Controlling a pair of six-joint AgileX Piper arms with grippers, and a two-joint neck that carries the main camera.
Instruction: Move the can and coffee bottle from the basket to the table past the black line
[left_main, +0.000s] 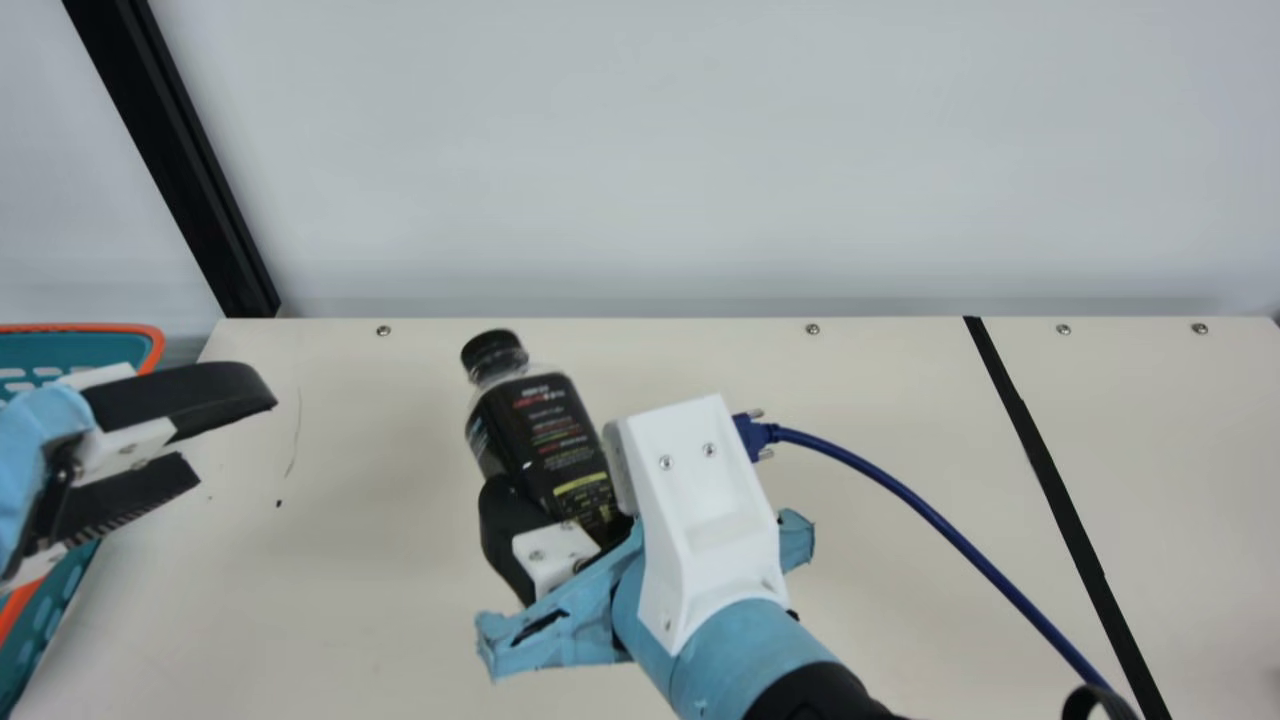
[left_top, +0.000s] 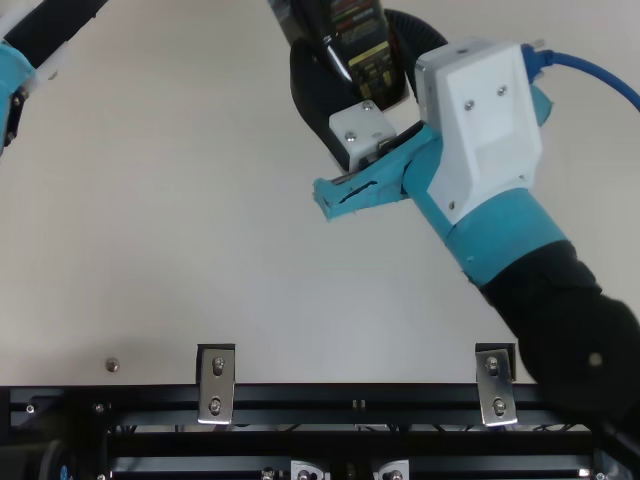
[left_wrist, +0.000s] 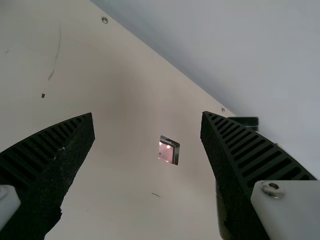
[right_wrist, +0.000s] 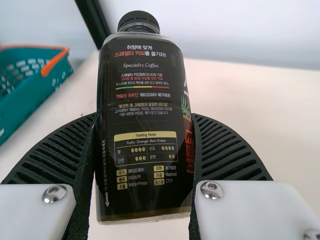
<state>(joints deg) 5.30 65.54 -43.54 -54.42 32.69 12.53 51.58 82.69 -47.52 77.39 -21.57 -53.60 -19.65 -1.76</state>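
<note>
Closest to the lens, the right arm (left_main: 735, 645), wrapped in matte light-blue material beneath a boxy white housing (left_main: 705, 510), reaches up from five o'clock in the main view. Its gripper (left_main: 558, 462) pinches a coffee bottle (left_main: 545, 425) between two curved black fingers. The bottle, of clear plastic with a glossy black label and a ridged round cap (left_main: 493, 354), is tilted, its cap toward eleven o'clock, and hangs over the smooth cream table (left_main: 380, 600) on the basket's side of the black line (left_main: 1045, 465). That straight, flat strip slants from three o'clock down toward five.

At nine o'clock, the left gripper (left_main: 236, 441) holds its ribbed jaws spread, with nothing between them. Behind it, beside the table's edge, sits the perforated teal basket (left_main: 35, 352) with its rounded orange rim. From the housing, a thick blue cable (left_main: 930, 515) curves toward four o'clock, while a dark grooved post (left_main: 175, 150) leans at ten against the smooth pale wall (left_main: 650, 150).
</note>
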